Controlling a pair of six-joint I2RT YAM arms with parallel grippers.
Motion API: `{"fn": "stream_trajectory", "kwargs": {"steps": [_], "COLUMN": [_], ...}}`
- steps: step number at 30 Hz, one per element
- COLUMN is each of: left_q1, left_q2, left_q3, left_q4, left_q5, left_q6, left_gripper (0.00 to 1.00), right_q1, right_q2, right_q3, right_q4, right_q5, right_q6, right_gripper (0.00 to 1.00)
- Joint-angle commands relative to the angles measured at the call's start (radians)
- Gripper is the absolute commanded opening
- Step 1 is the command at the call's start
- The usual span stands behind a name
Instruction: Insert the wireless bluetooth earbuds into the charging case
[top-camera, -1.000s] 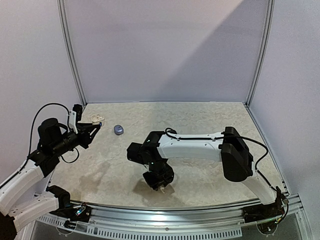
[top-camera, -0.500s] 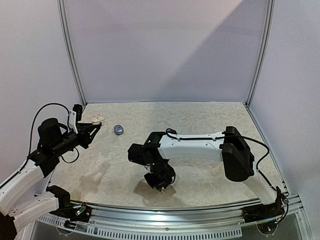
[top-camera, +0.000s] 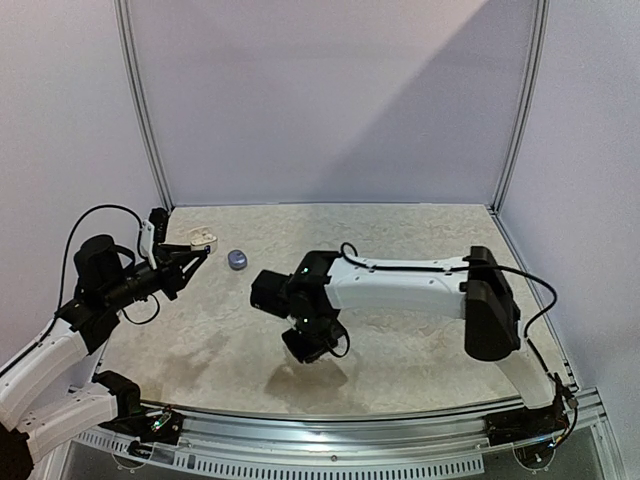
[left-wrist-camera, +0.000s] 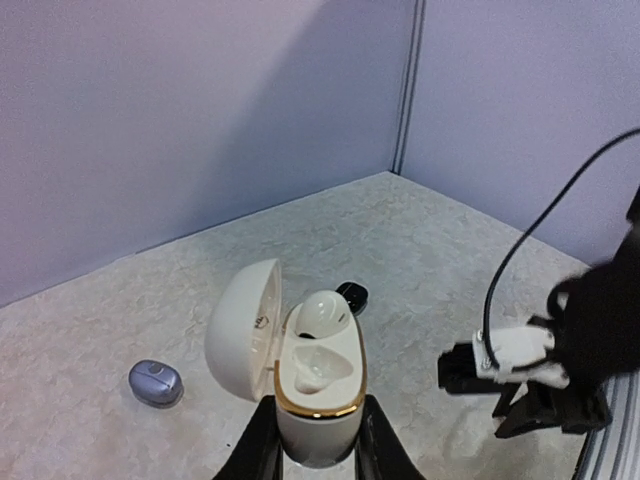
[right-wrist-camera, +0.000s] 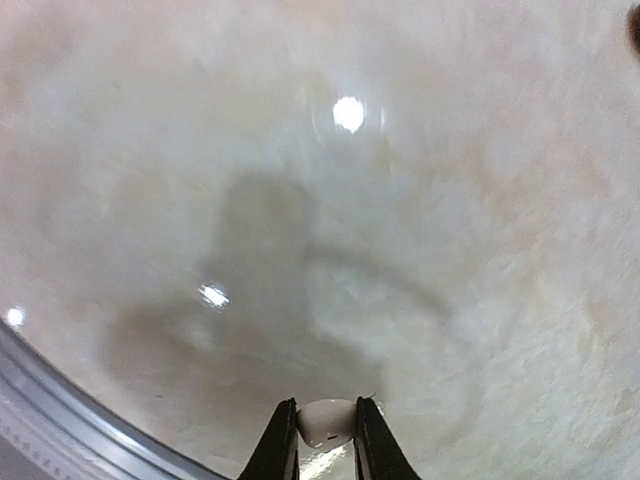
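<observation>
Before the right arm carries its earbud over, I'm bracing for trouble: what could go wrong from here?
The white earbud sits at the tips of the right gripper, so it might slip out in transit. The open charging case is pinched only at its base by the left gripper; a push could tilt it.

**Tally: Two Arms, Two Cases, Two White Earbuds**

Two arms were in view: the left arm (top-camera: 60, 345) and the right arm (top-camera: 400, 285). There were two cases: one open white charging case (left-wrist-camera: 315, 430) and one closed lavender-grey case (left-wrist-camera: 155, 382). Two white earbuds showed, a first earbud (left-wrist-camera: 320, 312) and a second earbud (right-wrist-camera: 327, 420). There was one small black item (left-wrist-camera: 352, 295).
</observation>
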Motion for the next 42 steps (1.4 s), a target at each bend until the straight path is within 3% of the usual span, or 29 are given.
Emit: {"fn": "stream_trajectory", "kwargs": {"steps": [1, 6, 11, 16, 42], "left_q1": [0.008, 0.007, 0.005, 0.004, 0.002], "left_q2": [-0.026, -0.016, -0.012, -0.027, -0.034], "left_q3": [-0.008, 0.013, 0.038, 0.048, 0.040], "left_q4": [0.175, 0.258, 0.268, 0.274, 0.278], "left_q5": [0.115, 0.168, 0.162, 0.152, 0.149], "left_q6": [0.090, 0.205, 0.241, 0.206, 0.171], "left_gripper": [0.00, 0.00, 0.00, 0.00, 0.00], "right_q1": [0.005, 0.038, 0.042, 0.050, 0.048], "right_q2": [-0.292, -0.447, -0.402, -0.290, -0.179], "right_q3": [-0.028, -0.175, -0.159, -0.031, -0.052], "right_q4": [0.398, 0.975, 1.322, 1.339, 1.383], "right_q5": [0.175, 0.128, 0.011, -0.045, 0.036], "right_q6": [-0.086, -0.284, -0.384, -0.453, -0.479], "right_gripper": [0.02, 0.00, 0.00, 0.00, 0.00]}}
